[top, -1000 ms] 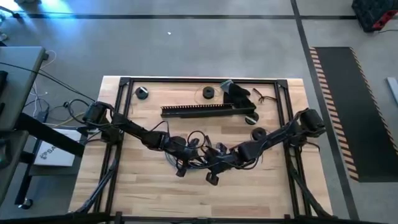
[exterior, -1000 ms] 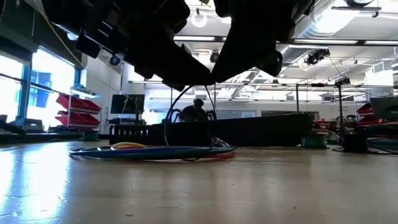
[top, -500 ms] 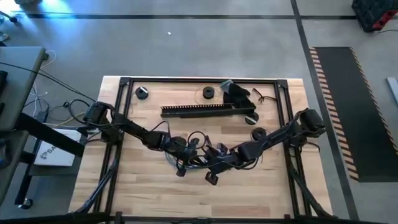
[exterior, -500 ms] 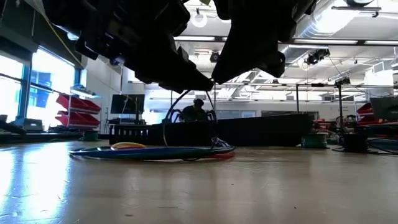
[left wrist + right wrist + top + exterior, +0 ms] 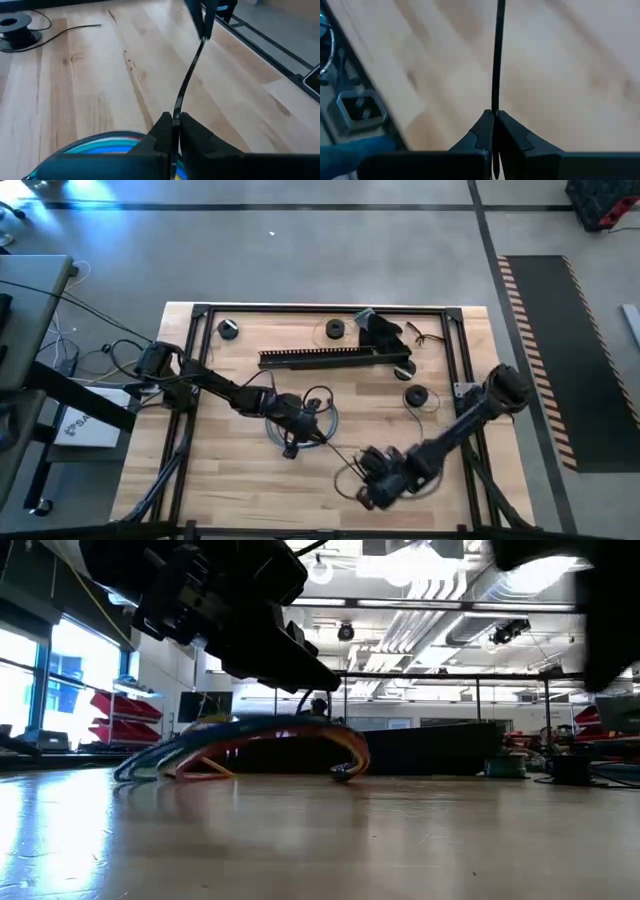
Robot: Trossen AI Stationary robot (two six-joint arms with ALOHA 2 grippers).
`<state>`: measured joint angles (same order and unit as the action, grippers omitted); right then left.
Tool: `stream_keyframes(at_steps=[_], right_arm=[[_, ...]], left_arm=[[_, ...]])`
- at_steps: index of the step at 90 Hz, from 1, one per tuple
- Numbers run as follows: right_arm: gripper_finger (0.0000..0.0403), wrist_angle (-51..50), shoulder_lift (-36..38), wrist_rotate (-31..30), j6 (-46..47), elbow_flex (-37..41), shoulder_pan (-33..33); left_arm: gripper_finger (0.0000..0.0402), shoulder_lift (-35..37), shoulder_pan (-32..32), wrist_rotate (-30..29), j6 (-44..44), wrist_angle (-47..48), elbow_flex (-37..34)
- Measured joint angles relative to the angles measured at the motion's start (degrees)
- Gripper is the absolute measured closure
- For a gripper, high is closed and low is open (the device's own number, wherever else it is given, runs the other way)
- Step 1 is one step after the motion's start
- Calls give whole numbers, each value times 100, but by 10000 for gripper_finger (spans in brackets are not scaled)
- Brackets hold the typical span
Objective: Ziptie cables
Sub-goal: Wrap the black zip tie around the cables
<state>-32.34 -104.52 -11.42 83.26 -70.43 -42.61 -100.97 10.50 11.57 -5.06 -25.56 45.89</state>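
Ziptie (image 5: pixel 187 82) taut between my grippers: left gripper (image 5: pixel 172 131) fingers pinched on it by the cables (image 5: pixel 305 415) mid-surface, right gripper (image 5: pixel 492 131) clamping its tail near-right, seemingly to cinch the loop.

ziptie (image 5: pixel 343 457) between left gripper (image 5: pixel 312 430) (beside cables (image 5: pixel 305 408)) and right gripper (image 5: pixel 377 480); duct (image 5: pixel 335 359) behind
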Motion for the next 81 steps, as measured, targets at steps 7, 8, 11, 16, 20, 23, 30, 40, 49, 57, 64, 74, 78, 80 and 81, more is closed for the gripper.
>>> stream_keyframes(at_steps=[7,8,11,16,20,23,30,40,49,57,64,74,78,80,81], right_arm=[[402,-34,-6,312,403,0,-165],[402,-32,-6,377,442,0,-183],[402,-14,-5,550,528,0,-212],[402,5,22,959,573,0,-247],[402,13,70,1259,519,0,-214],[397,30,117,1403,397,0,-169],[372,16,316,1611,3,0,-71],[312,198,750,1074,-874,0,176],[257,674,971,-329,-1931,-18,522],[223,781,785,-1002,-2573,-18,971],[208,995,380,-1056,-3176,2,1386],[202,1710,-157,-819,-3945,1,1887],[204,1813,-311,-683,-4045,-4,2033],[206,1811,-385,-594,-4067,-3,2096],[207,1809,-418,-536,-4073,0,2123]], left_arm=[[401,1,7,-22,-12,86,-4],[401,2,4,-31,-11,91,-9],[401,2,-6,-66,-13,99,-9],[401,2,-11,-77,-13,130,-9],[401,2,-11,-83,-11,138,-9],[401,2,-6,-74,-13,156,-9],[401,2,0,-47,-12,180,-9],[401,2,6,-44,-13,189,-9],[401,2,37,-42,-13,181,-9],[401,2,39,-26,-13,185,-9],[401,2,46,-24,-13,185,-9],[401,2,46,-22,-12,192,-9],[401,2,47,-18,-11,195,-9],[401,2,48,-14,-11,203,-9],[401,2,48,-11,-11,206,-9]])
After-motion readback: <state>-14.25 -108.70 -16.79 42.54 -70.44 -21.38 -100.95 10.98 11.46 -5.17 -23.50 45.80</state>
